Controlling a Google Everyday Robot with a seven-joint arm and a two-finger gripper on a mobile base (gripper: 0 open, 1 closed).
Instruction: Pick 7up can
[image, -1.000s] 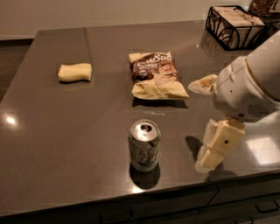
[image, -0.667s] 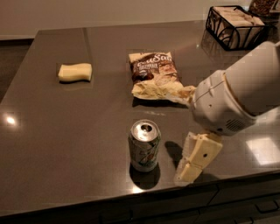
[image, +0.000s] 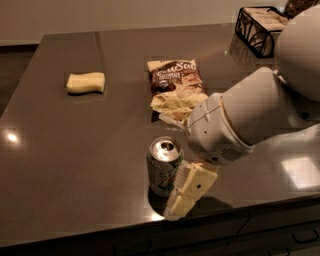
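**A:** What has changed?

**B:** The white arm's cream gripper (image: 181, 202) has swung in from the right. It's now above the dark glossy tabletop (image: 100, 150), just beside the whitish-green, silver-topped 7up can (image: 164, 165).

**A:** Holding it?

**B:** Not as far as I can see, and it is wide open. The can stands upright near the front edge.

**A:** Room to move?

**B:** It's open on the can's left. The brown-and-cream chip bag (image: 175, 82) lies behind, apart. The front edge is close, so I judge a forward nudge risky.
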